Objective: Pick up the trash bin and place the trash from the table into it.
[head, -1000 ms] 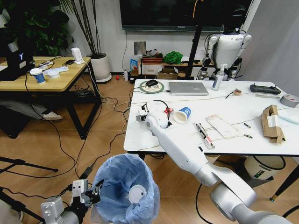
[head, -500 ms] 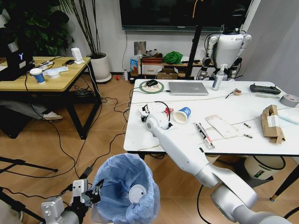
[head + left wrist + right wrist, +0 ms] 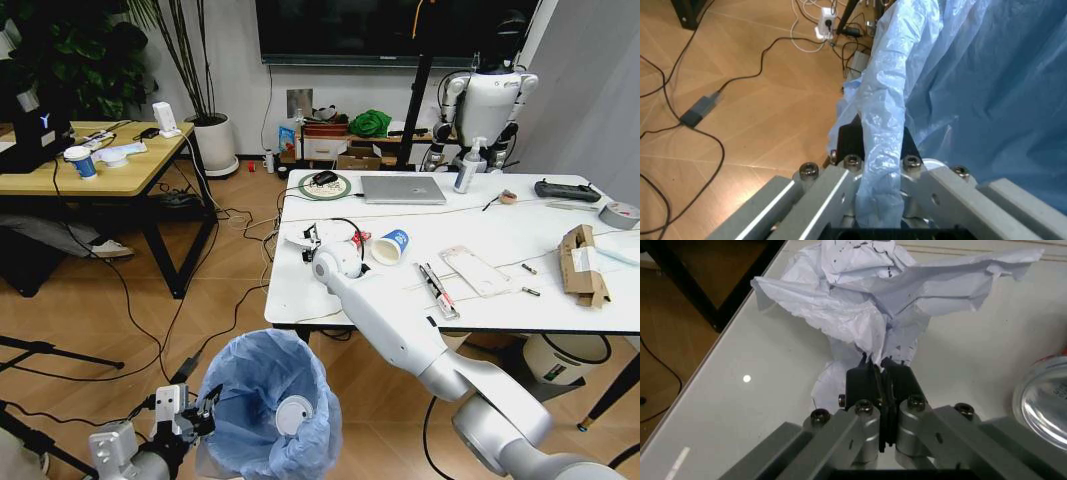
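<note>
The trash bin, lined with a crinkled blue bag, hangs low at the front left beside the table. My left gripper is shut on its rim, the bag pinched between the fingers. My right gripper is at the table's left part, shut on crumpled white paper, which also shows in the head view. A crushed can lies just beside it. Further along the table are a white-blue paper cup, a flat white packet and a torn cardboard box.
A silver laptop, a spray bottle and a grey tape roll stand toward the table's far side. A wooden desk is at the left, cables trail over the floor, and a cream bucket sits under the table.
My right gripper has closed from wide open on the crumpled paper, and the paper now sticks out toward the table's left edge. The left arm and the bin have not moved.
</note>
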`<state>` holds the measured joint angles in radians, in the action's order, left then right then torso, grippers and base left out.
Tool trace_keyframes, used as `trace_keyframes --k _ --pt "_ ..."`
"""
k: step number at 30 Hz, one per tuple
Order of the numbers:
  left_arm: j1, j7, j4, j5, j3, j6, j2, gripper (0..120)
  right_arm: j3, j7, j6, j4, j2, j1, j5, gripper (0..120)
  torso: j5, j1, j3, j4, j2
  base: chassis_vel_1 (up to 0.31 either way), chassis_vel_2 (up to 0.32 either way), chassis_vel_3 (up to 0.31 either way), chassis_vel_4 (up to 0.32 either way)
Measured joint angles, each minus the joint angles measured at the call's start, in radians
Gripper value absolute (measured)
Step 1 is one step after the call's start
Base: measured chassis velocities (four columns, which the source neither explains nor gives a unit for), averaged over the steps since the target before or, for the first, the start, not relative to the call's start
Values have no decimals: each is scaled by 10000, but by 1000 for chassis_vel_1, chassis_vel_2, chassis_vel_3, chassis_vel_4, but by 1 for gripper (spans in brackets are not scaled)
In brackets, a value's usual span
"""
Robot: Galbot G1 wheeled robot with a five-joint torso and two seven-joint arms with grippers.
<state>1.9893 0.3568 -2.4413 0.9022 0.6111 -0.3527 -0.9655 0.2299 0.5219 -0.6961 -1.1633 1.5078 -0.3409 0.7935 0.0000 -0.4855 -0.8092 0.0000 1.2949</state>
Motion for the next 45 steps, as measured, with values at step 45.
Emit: trace_keyframes --k 45 --pt "-555 487 -22 958 209 -140 -59 0 446 -5476 1880 -9835 -6340 -2521 3551 0 1 2 1 -1 1 0 0 0 0"
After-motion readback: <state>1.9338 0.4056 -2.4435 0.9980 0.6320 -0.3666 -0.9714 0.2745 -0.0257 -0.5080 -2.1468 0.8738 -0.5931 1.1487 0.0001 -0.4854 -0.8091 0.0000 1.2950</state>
